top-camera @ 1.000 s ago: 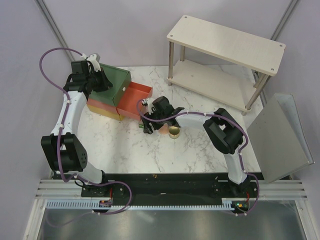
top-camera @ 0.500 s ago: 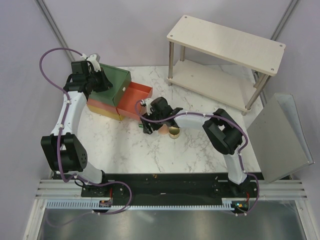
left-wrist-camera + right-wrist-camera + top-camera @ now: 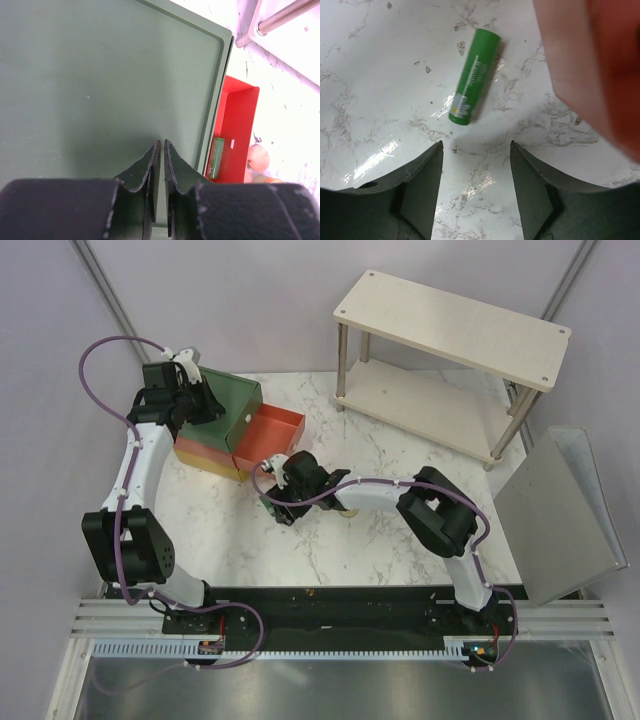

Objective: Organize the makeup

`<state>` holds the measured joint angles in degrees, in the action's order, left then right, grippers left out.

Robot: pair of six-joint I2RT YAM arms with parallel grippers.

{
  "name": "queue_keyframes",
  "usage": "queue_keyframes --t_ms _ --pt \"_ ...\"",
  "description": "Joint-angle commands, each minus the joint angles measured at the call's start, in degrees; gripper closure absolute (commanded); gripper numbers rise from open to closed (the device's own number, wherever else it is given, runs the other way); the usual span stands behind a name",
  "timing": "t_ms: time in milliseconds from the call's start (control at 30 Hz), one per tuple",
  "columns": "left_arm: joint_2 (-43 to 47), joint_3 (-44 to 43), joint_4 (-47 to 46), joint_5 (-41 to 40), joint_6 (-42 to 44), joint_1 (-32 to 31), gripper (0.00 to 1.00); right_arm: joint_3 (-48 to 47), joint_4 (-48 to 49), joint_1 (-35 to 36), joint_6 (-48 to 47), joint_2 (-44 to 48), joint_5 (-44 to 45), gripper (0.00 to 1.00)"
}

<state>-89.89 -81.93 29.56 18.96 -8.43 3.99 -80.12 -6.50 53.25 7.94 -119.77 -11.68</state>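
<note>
Makeup tube (image 3: 473,76), glossy green cylinder, lay on veined marble bench (image 3: 380,75), daisy print visible only by right wrist; right pincer (image 3: 475,148) gaped, left pincer (image 3: 161,146) closed.

The left arm (image 3: 135,465) is rising from its base at the near left, folding at the elbow and stretching its forearm toward the far left corner; the left pincer (image 3: 162,146) is pressing its two dark fingers together, only a thin slit showing between them; the right arm (image 3: 385,492) is doubling back at its elbow and reaching leftward across the middle; the right pincer (image 3: 475,146) is pointing down, its fingers standing spread wide apart.
</note>
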Motion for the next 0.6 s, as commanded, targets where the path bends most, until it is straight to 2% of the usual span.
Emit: queue_keyframes --t_ms 0,200,367,400,433,567 --pt "-5.0 6.5 19.4 -4.8 3.7 -0.2 0.83 -0.7 -0.8 0.3 0.4 0.1 5.8 0.36" --pt "-4.6 7.0 19.3 -5.4 4.0 -0.1 0.83 -3.5 -1.3 3.4 -1.5 0.3 7.7 0.34" --pt "2.1 6.5 17.6 -7.6 3.3 -0.1 0.82 -4.1 -4.3 6.3 -2.0 3.0 7.5 0.32" --pt "3.4 5.8 16.3 -7.2 3.0 -0.2 0.80 -3.9 -4.5 6.4 -1.5 3.6 7.0 0.31" --pt "5.1 5.4 15.8 -6.8 2.7 -0.1 0.71 -3.8 -4.7 6.3 -0.9 4.5 6.8 0.30" --pt "13.7 2.8 12.5 -7.4 1.6 -0.2 0.53 -5.0 -6.8 6.3 -0.4 6.3 6.5 0.27"
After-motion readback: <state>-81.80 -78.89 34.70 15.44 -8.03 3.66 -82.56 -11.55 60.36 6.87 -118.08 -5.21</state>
